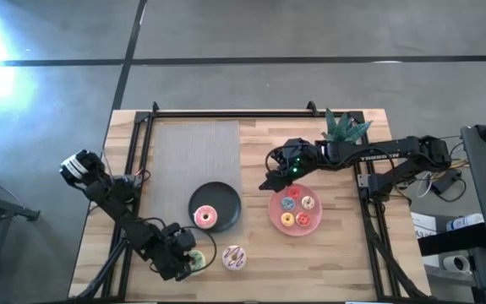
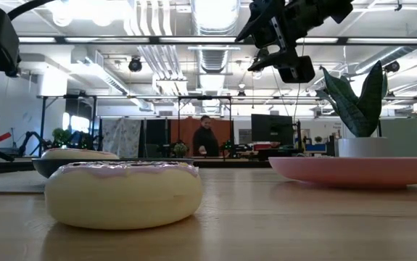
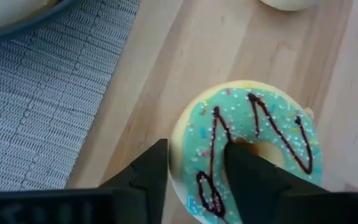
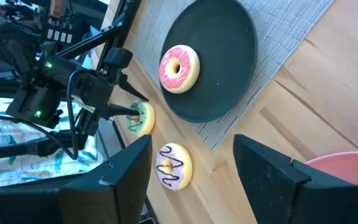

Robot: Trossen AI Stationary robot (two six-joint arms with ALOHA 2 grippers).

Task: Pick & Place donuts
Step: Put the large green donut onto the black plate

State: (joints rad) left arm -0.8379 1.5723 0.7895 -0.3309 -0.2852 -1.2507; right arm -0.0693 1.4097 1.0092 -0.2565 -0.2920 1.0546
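Observation:
My left gripper (image 1: 185, 257) (image 3: 197, 180) is down at the green donut (image 1: 197, 260) (image 3: 253, 137) (image 4: 142, 118), which lies flat on the bare wood near the table's near edge. The white donut with dark streaks (image 1: 235, 257) (image 2: 125, 192) (image 4: 174, 165) lies flat to its right. The pink donut (image 1: 204, 217) (image 4: 179, 67) sits on the black plate (image 1: 226, 203). Several tiny donuts (image 1: 297, 211) lie on the pink plate (image 1: 270, 207) (image 2: 360, 168). My right gripper (image 1: 270, 179) (image 2: 281, 51) (image 4: 191, 186) hangs open above the table, just beyond the pink plate's far left rim, touching nothing. My left gripper is closing on one side of the green donut's ring (image 3: 197, 155). One finger (image 3: 247, 174) stands in the hole and the other finger (image 3: 147, 180) is outside the outer rim. The fingers come from above, slanting down. The donut lies flat on the wood.
A grey woven mat (image 1: 196, 156) lies under the black plate. A potted plant (image 1: 344, 127) (image 2: 357, 101) stands at the far right. Black frame rails run along the table's left, right and far sides. A person (image 2: 205, 138) stands far off in the room.

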